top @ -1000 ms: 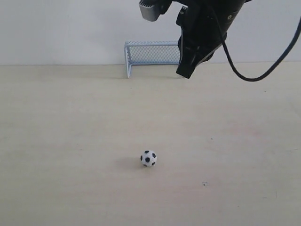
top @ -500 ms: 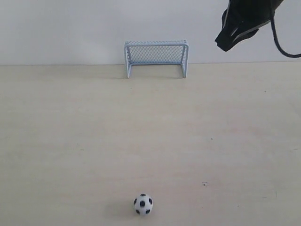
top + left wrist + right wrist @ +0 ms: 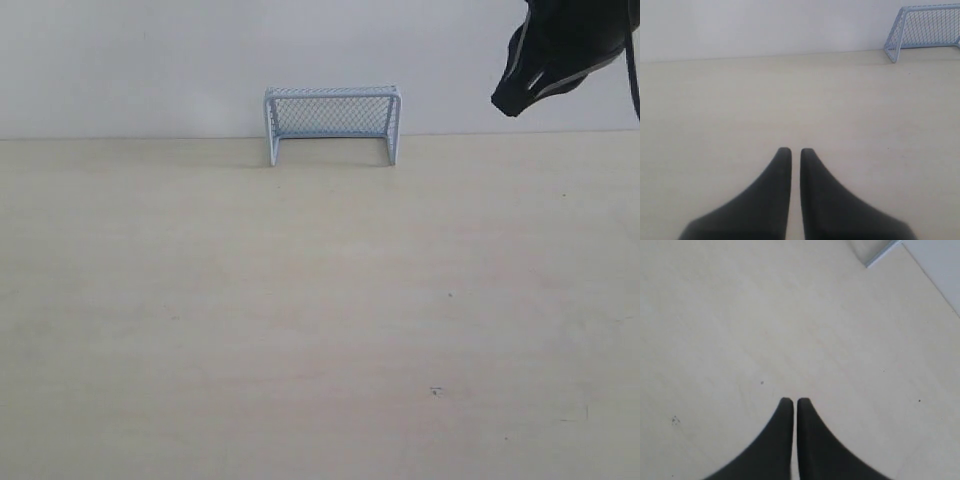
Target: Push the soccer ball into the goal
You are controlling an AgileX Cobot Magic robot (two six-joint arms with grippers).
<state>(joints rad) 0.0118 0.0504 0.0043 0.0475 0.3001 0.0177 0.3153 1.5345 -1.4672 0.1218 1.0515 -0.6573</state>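
Note:
The soccer ball is out of view in every current frame. The goal (image 3: 333, 123), pale blue-white with mesh netting, stands against the back wall at the table's far edge; its near corner also shows in the left wrist view (image 3: 923, 27). My right gripper (image 3: 520, 95) hangs high at the upper right, well to the right of the goal, and in its own view it is shut (image 3: 792, 401) over bare table with nothing between the fingers. My left gripper (image 3: 792, 151) is shut too, empty, above bare table and pointing toward the wall left of the goal.
The pale wooden table (image 3: 300, 300) stretches from the goal to the front edge, with a few small dark specks (image 3: 434, 391). A white wall (image 3: 130, 60) rises behind the goal. A pale edge (image 3: 880, 252) shows in the right wrist view's corner.
The ball rolled toward the front edge and has left the view. My right arm swung up and to the right, away from the goal.

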